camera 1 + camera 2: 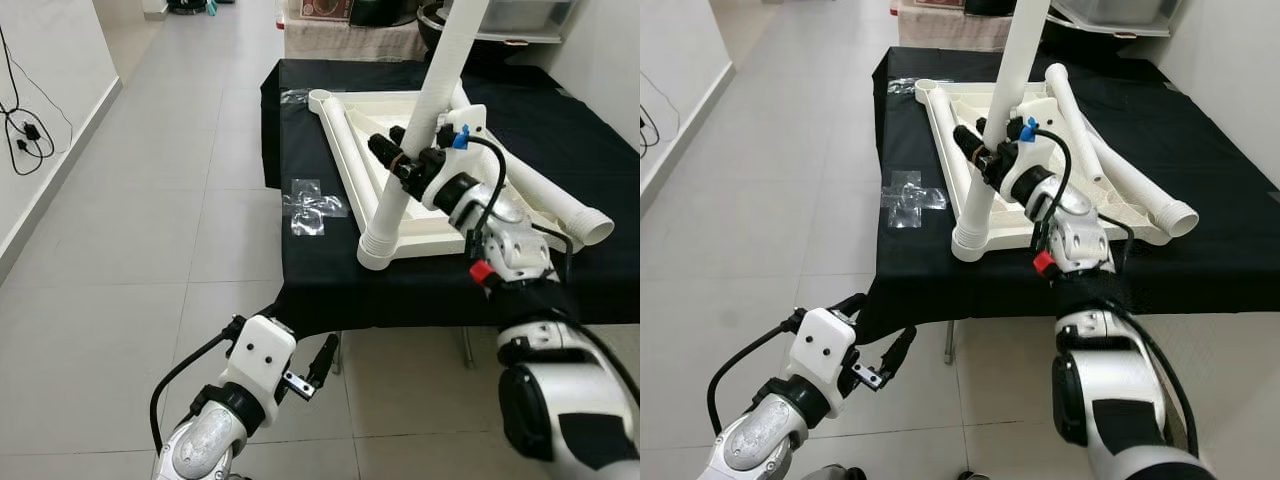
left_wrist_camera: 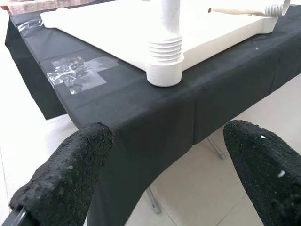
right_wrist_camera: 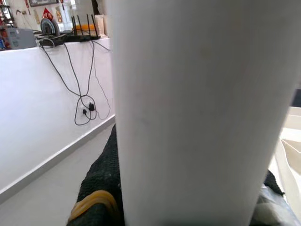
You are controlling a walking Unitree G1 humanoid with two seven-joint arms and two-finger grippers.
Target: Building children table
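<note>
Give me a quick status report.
Right gripper shut on upright white plastic table leg, seated in corner of upturned white tabletop. Left gripper open, beside black-draped table. Nothing blocking.

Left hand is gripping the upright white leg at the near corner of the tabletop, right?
No, it's the right hand that grips the upright white leg at the tabletop's near corner, as the left eye view shows. The left hand hangs open just off the table edge.

White tabletop [image 1: 425, 232] upside down on black cloth; one leg [image 1: 425, 130] upright in near corner socket, three legs [image 1: 540, 190] lying loose.
</note>
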